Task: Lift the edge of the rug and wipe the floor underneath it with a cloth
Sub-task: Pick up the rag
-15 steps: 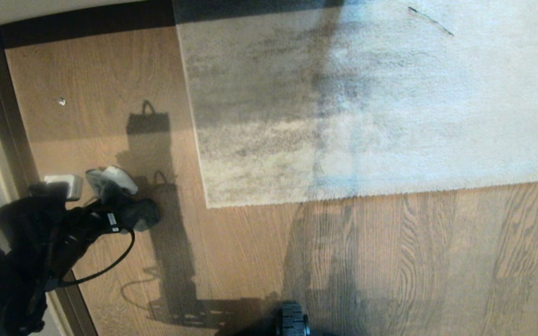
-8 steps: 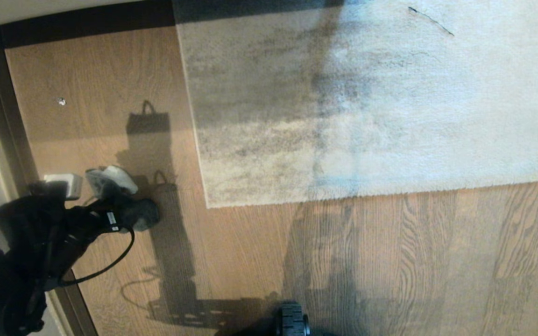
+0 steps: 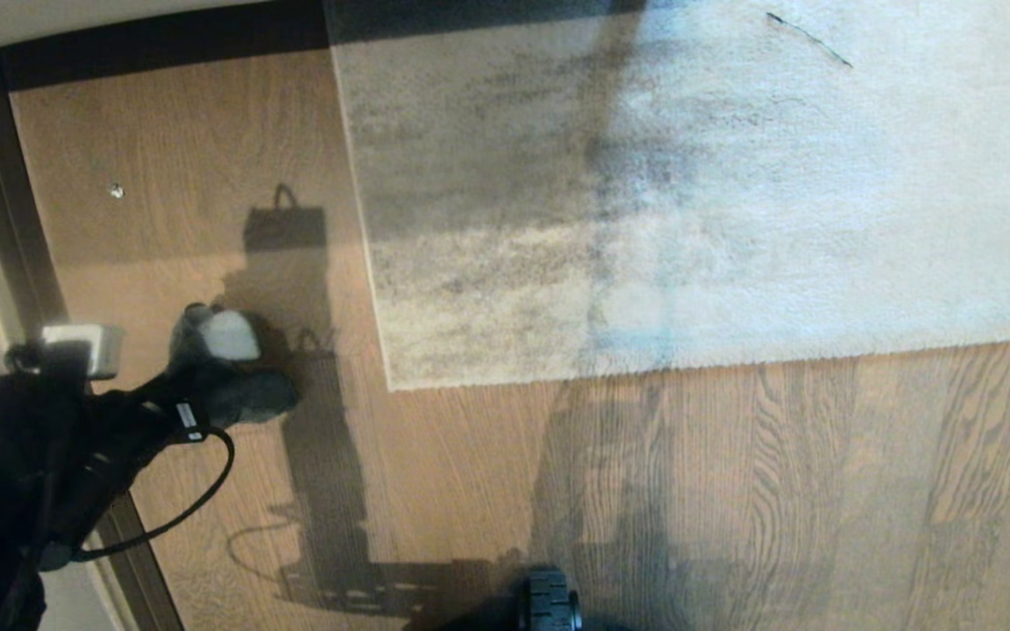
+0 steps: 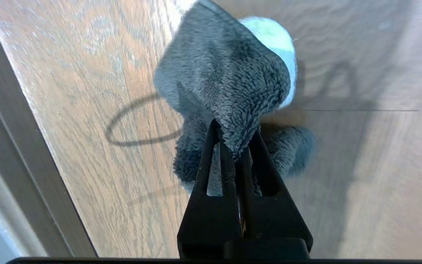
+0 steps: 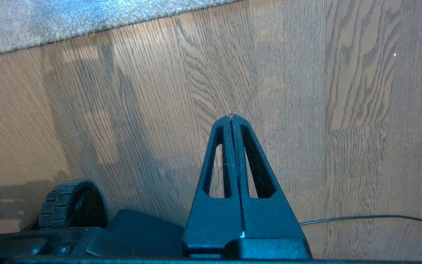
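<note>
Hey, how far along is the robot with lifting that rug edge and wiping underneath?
Done: the left gripper is shut on the cloth, above the floor to the left of the rug. In hand: nothing beyond that grip. Left: the rug edge lies flat, not yet lifted, so the floor beneath is unwiped. The right gripper is shut and empty, near the base wheel.

The left arm (image 3: 49, 438) is black and bulky, with a pale grey box-shaped part (image 3: 75, 346) at the wrist and a small white label (image 3: 188, 419) on the body. A thin black cable (image 3: 181, 504) makes a loop beside it. The left gripper (image 4: 234, 141) and the right gripper (image 5: 232, 117) both have black triangular fingers, each with a long slot cut through. A black ribbed wheel (image 5: 70, 203) sits at the dark base (image 5: 86, 244).
</note>
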Controlling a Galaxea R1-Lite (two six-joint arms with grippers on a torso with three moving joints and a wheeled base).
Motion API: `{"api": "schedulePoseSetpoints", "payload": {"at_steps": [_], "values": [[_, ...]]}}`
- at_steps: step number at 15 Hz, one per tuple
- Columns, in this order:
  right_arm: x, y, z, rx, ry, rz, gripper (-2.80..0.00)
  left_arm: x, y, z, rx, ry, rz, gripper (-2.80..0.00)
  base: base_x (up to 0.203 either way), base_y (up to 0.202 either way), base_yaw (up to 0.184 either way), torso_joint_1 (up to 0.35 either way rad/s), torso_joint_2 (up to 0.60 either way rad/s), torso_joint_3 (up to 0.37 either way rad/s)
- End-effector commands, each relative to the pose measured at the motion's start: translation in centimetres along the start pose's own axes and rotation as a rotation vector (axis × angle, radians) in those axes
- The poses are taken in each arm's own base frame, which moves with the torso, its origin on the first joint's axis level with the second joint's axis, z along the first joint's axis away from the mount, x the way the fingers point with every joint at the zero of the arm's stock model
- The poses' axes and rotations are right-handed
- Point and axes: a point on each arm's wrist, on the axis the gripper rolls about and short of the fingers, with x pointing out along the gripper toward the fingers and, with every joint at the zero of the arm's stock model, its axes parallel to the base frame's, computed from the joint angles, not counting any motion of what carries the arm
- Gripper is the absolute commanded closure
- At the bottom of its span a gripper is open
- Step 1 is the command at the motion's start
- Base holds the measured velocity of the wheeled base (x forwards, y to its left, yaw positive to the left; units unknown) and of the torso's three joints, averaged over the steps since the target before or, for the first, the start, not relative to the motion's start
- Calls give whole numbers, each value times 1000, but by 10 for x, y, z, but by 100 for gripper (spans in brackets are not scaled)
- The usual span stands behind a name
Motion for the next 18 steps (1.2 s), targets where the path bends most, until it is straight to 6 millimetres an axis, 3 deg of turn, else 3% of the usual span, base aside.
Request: {"api": "schedulePoseSetpoints", "payload": {"at_steps": [1,6,10,16,18], "values": [[0,0,0,0,0,0,0,-18,0,19,-4,-101,-4,0,0,0,0,0,0,0],[0,0,0,0,0,0,0,-50,0,31,-5,-160,-12,0,0,0,0,0,0,0],[0,0,0,0,0,0,0,-62,-7,44,30,-230,-53,0,0,0,0,0,0,0],[0,0,0,0,0,0,0,-92,-9,38,49,-228,-120,0,0,0,0,0,0,0],[0,0,0,0,0,0,0,-102,-9,44,46,-276,-124,0,0,0,0,0,0,0]]}}
